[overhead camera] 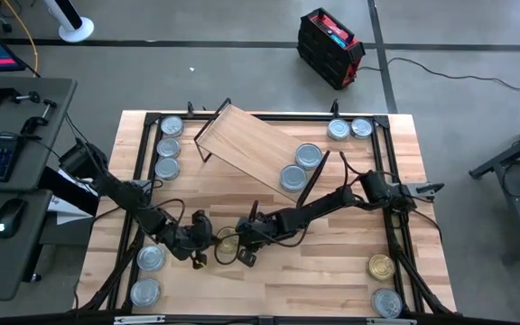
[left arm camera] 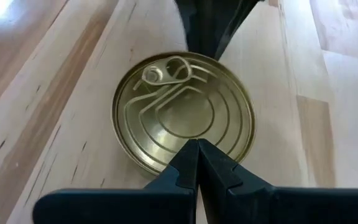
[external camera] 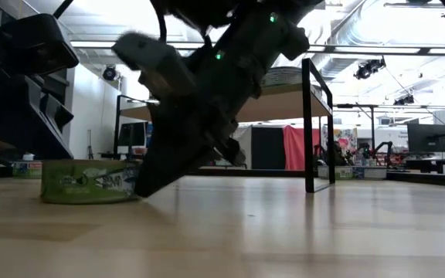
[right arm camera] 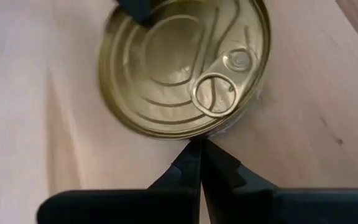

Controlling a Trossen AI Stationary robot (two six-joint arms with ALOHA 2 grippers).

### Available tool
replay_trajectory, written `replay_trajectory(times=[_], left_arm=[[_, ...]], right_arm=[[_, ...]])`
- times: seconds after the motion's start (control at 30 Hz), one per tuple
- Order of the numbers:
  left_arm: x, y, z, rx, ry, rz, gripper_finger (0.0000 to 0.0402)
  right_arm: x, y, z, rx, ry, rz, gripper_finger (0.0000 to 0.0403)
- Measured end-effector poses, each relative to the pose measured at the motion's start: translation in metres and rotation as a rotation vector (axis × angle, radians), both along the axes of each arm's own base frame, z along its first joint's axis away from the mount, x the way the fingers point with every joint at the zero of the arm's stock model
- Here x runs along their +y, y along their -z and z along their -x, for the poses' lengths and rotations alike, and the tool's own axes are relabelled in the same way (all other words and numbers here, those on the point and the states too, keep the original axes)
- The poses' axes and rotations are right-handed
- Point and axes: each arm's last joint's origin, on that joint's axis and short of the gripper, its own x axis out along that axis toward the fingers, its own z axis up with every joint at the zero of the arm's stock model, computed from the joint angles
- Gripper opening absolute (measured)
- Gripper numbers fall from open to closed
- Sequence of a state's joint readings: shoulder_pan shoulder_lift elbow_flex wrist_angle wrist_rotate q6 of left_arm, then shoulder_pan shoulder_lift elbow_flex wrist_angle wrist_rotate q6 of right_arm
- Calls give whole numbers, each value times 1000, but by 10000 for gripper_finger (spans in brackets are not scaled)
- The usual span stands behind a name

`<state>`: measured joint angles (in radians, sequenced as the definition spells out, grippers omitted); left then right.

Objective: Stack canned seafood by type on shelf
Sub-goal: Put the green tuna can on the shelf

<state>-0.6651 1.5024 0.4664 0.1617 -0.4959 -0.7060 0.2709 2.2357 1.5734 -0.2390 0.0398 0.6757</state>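
A gold-topped can [overhead camera: 228,242] stands upright on the table's near middle, pull ring up. My left gripper [left arm camera: 197,148] is shut at one side of its rim, and my right gripper [right arm camera: 201,146] is shut at the opposite side, by the ring. The shelf [overhead camera: 246,143], a light-wood board on black legs, stands askew at the far middle. Two silver-topped cans [overhead camera: 301,166] sit on its right end. In the low view a green-labelled can [external camera: 91,181] has a dark fingertip down beside it. Which gripper that is, I cannot tell. My left gripper's shut fingertips [left arm camera: 188,163] lie over the edge of the gold can's top [left arm camera: 166,158], opposite the pull ring, slanting down from the table's left. Whether they press on the lid, I cannot tell. My right gripper's shut fingertips [right arm camera: 191,163] meet the can's rim [right arm camera: 194,134] just below the pull ring, slanting down from the table's right. The can stands flat on the table.
Three silver cans [overhead camera: 168,147] line the far left rail and two [overhead camera: 349,129] sit at the far right corner. Two more [overhead camera: 148,274] stand near left. A gold can [overhead camera: 381,265] and a silver one [overhead camera: 386,302] stand near right. Black frame rails [overhead camera: 143,162] border the table.
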Motion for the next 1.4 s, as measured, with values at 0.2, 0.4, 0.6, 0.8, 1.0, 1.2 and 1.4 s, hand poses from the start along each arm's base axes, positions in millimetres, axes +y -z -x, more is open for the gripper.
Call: replay_trajectory(times=[0.2, 0.4, 0.6, 0.8, 1.0, 1.2, 1.4], left_arm=[[0, 1, 1, 9, 0, -3, 0], [0, 2, 1, 19, -13, 26, 0], [-2, 1, 1, -3, -62, 89, 0], [-8, -3, 0, -52, -85, 169, 0], [-14, -15, -7, -188, -109, 245, 0], [-21, -28, -17, -224, -93, 247, 0], [-37, -56, -14, -233, 11, 339, 0]], right_arm=[[5, -44, -2, -119, -51, 6, 0], [3, -57, -10, -186, -59, 34, 0], [3, -70, -8, -212, -67, 35, 0], [-2, -94, 6, -189, -81, 98, 0], [-7, -112, 19, -154, -46, 152, 0], [-7, -115, 17, -184, 8, 100, 0], [-7, -119, 13, -239, -22, 92, 32]])
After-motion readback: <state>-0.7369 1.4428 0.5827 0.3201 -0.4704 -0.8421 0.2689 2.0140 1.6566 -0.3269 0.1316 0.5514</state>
